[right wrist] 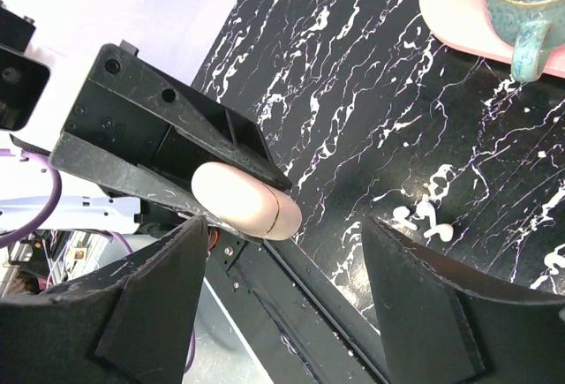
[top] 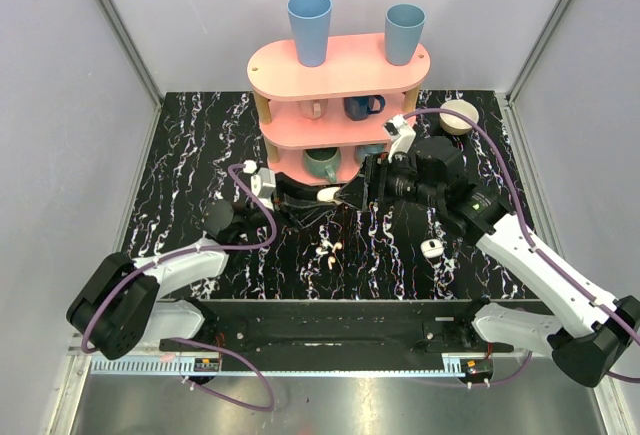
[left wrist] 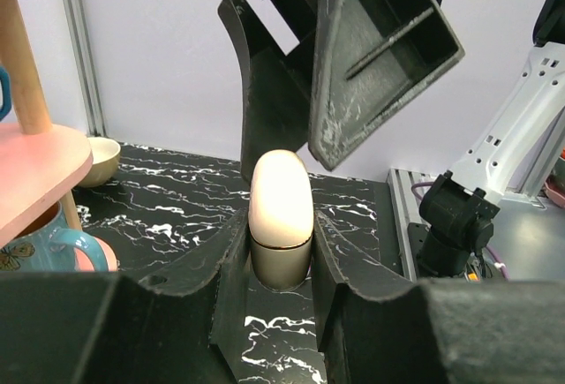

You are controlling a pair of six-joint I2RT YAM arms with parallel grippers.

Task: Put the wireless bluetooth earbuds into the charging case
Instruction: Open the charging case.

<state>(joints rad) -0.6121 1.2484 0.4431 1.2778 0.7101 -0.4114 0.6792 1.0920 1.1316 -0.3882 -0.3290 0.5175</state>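
The charging case (left wrist: 280, 216) is a cream pill-shaped box with its lid seam closed. My left gripper (left wrist: 280, 256) is shut on its lower half and holds it upright above the black marbled table. From above, the case (top: 330, 195) sits mid-table in front of the shelf, between the left gripper (top: 318, 193) and my right gripper (top: 356, 191). The right gripper (right wrist: 282, 313) stands open just off the case (right wrist: 247, 200), with nothing between its fingers. The two earbuds (right wrist: 428, 221) lie loose on the table, seen from above (top: 328, 255) nearer than the case.
A pink three-tier shelf (top: 340, 73) with mugs stands at the back, two blue cups (top: 309, 27) on top. A small white rounded box (top: 432, 248) lies right of the earbuds. A beige bowl (top: 458, 115) sits at the back right. A teal mug (right wrist: 530, 4) is close by.
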